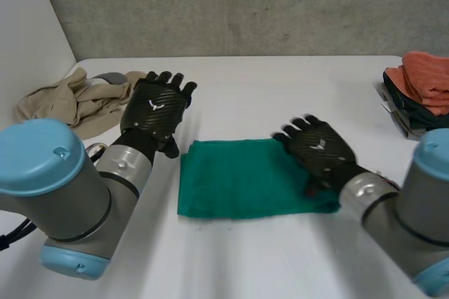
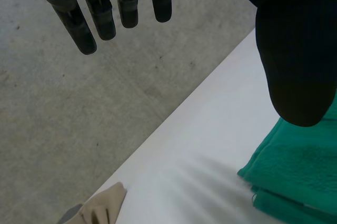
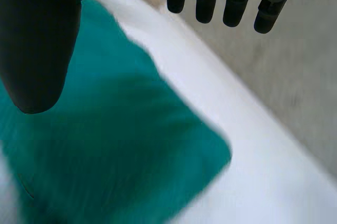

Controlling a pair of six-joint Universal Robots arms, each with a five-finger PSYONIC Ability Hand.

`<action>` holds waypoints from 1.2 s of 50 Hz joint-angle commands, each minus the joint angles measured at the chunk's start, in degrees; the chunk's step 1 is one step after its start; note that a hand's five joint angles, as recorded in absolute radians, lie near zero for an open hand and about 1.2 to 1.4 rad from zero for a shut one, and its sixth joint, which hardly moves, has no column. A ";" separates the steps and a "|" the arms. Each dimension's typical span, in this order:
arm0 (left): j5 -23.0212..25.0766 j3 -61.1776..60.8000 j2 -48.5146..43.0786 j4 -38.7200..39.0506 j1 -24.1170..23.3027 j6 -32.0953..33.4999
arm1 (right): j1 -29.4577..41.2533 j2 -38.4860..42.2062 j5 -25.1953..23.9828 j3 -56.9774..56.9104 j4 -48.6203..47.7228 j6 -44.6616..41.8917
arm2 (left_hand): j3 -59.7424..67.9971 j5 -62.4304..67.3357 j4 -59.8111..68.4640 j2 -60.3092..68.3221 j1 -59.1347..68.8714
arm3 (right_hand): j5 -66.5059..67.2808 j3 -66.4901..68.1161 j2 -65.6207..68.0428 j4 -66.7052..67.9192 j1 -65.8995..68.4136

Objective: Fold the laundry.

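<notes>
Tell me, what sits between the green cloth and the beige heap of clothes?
The robot's left hand, fingers open, over bare white table, as the head view shows.

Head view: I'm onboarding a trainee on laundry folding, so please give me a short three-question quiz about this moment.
1. True or false: the left hand grips the folded green cloth.
2. Which lies at the right edge of the white table? A) crumpled beige garment B) stack of folded orange cloths C) folded green cloth
3. Fill in: the right hand, fingers straight, is over the green cloth's ___ end.
Key: 1 false, it is open beside the cloth; 2 B; 3 right.
</notes>
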 commanded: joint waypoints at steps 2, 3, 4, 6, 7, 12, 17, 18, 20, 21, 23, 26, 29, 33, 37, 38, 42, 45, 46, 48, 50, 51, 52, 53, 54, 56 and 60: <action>-0.01 -0.27 -0.79 0.05 -0.94 -0.05 | -11.63 5.12 0.74 0.55 7.86 -10.02 | -2.26 -2.66 -1.67 -1.97 -1.50 | 62.81 63.13 63.07 63.12 62.62; -0.09 -0.36 -0.79 0.05 -0.85 -0.05 | -12.51 5.03 0.66 0.55 7.86 -11.43 | -2.26 -2.66 -1.67 -1.97 -1.50 | 67.37 67.69 67.63 67.68 67.18; -0.09 -0.36 -0.79 0.05 -0.85 -0.05 | -13.39 5.12 1.61 0.55 6.73 -13.10 | -2.26 -2.66 -1.67 -1.97 -1.50 | 67.42 67.73 67.67 67.73 67.23; -0.09 -0.45 -0.79 0.05 -0.76 -0.05 | -12.78 4.68 2.59 0.11 4.27 -12.85 | -2.26 -2.66 -1.67 -1.97 -1.50 | 67.42 67.73 67.67 67.73 67.23; -0.09 -0.62 -0.61 0.05 -0.68 -0.05 | -11.91 4.24 2.94 -0.24 2.69 -12.16 | -2.26 -2.66 -1.67 -1.97 -1.50 | 67.42 67.73 67.67 67.73 67.23; -0.44 -1.06 0.44 -0.04 -0.67 -0.05 | -1.12 -1.90 3.03 -2.96 -3.90 -2.51 | -2.26 -2.66 -1.67 -1.97 -1.50 | 67.42 67.73 67.67 67.73 67.23; -0.71 -1.24 1.85 -0.13 -0.50 -0.14 | 9.17 -0.52 0.58 -3.58 -8.21 -1.69 | -2.26 -2.66 -1.67 -1.97 -1.50 | 67.42 67.73 67.67 67.73 67.23; -0.80 -1.33 1.94 -0.39 -0.41 -0.49 | 11.19 0.54 -0.48 -3.49 -9.09 -2.39 | -2.26 -2.66 -1.67 -1.97 -1.50 | 67.42 67.73 67.67 67.73 67.23; -0.88 -1.33 2.03 -0.66 -0.41 -1.28 | 16.72 4.21 -3.72 -3.67 -10.24 -5.80 | -2.26 -2.66 -1.67 -1.97 -1.50 | 67.42 67.73 67.67 67.73 67.23; -0.88 -1.33 2.03 -0.74 -0.32 -1.72 | 17.97 5.46 -4.43 -3.84 -10.16 -7.13 | -2.26 -2.66 -1.67 -1.97 -1.50 | 67.42 67.73 67.67 67.73 67.23; -0.88 -1.33 2.03 -0.74 -0.32 -3.83 | 19.91 7.92 -5.67 -4.37 -9.37 -9.94 | -2.26 -2.66 -1.67 -1.97 -1.50 | 67.42 67.73 67.67 67.73 67.23; -1.06 -0.98 2.11 -0.83 -0.41 -6.81 | 20.44 11.26 -5.32 -6.56 -6.39 -12.94 | -2.22 -2.61 -1.63 -1.92 -1.46 | 57.32 57.63 57.57 57.63 57.13; -1.41 -0.36 2.20 -1.36 -0.67 -8.92 | 20.44 11.27 -3.30 -7.97 -2.95 -10.32 | -2.05 -2.44 -1.46 -1.76 -1.29 | -2.58 -2.27 -2.33 -2.27 -2.77; -2.46 1.65 2.73 -3.11 -1.02 -12.08 | 16.59 6.72 -1.54 -8.50 -2.08 0.13 | -2.05 -2.44 -1.46 -1.75 -1.29 | -2.58 -2.27 -2.33 -2.27 -2.77; -2.47 4.73 2.03 -5.57 -3.83 -14.29 | 5.97 -0.58 -1.19 -7.71 -1.63 17.16 | -1.71 -2.10 -1.12 -1.42 -0.95 | -2.58 -2.27 -2.33 -2.27 -2.77; -2.47 5.52 1.85 -6.19 -4.54 -14.73 | 4.46 -1.29 -1.10 -7.89 -1.11 19.73 | -1.71 -2.10 -1.12 -1.42 -0.95 | -2.58 -2.27 -2.33 -2.27 -2.77; -2.55 11.04 -2.26 -10.66 -8.92 -17.01 | 1.29 -1.83 -1.80 -9.55 4.77 26.43 | -0.21 -0.60 0.38 0.08 0.55 | -2.58 -2.27 -2.33 -2.27 -2.77; -2.82 14.22 -5.61 -13.65 -11.39 -18.68 | 0.58 0.01 -1.89 -13.50 10.48 26.79 | 0.31 -0.09 0.90 0.60 1.07 | -2.58 -2.27 -2.33 -2.27 -2.77; -3.69 16.23 -8.14 -15.75 -12.53 -19.99 | 0.67 1.06 -1.89 -14.64 11.89 26.70 | 0.31 -0.09 0.90 0.60 1.07 | -2.58 -2.27 -2.33 -2.27 -2.77; -5.36 18.26 -10.79 -17.87 -13.41 -21.05 | 0.93 5.02 -1.89 -17.98 16.02 26.35 | 0.47 0.08 1.06 0.77 1.23 | -2.58 -2.27 -2.33 -2.27 -2.77; -9.38 20.89 -14.47 -20.85 -14.21 -22.11 | 1.28 8.26 -1.98 -21.05 19.01 25.91 | 0.31 -0.08 0.90 0.60 1.07 | -2.58 -2.27 -2.33 -2.27 -2.77; -10.54 21.43 -15.28 -21.57 -14.21 -22.29 | 1.37 10.98 -1.89 -24.03 21.72 25.39 | 0.31 -0.09 0.90 0.60 1.07 | -2.58 -2.27 -2.33 -2.27 -2.77; -11.94 21.87 -16.16 -22.44 -14.30 -22.38 | 1.28 11.96 -1.89 -25.02 22.70 25.29 | 0.31 -0.09 0.90 0.60 1.07 | -2.58 -2.27 -2.33 -2.27 -2.77; -14.22 22.22 -17.38 -23.58 -14.38 -22.64 | 1.28 13.28 -1.98 -26.25 23.93 25.12 | 0.31 -0.09 0.90 0.60 1.07 | -2.58 -2.27 -2.33 -2.27 -2.77; -15.03 22.23 -17.92 -24.03 -14.39 -22.64 | 1.28 15.55 -2.85 -28.43 26.56 24.77 | 0.31 -0.09 0.90 0.60 1.07 | -2.58 -2.27 -2.33 -2.27 -2.77; -16.70 22.14 -18.80 -24.47 -14.39 -22.47 | 1.20 17.68 -3.65 -30.38 28.77 24.33 | 0.31 -0.09 0.90 0.60 1.07 | -2.58 -2.27 -2.33 -2.27 -2.77; -17.67 22.05 -20.03 -25.09 -13.68 -21.67 | 1.28 22.51 -4.44 -34.42 32.03 22.49 | 0.31 -0.08 0.90 0.60 1.07 | -2.58 -2.27 -2.33 -2.27 -2.77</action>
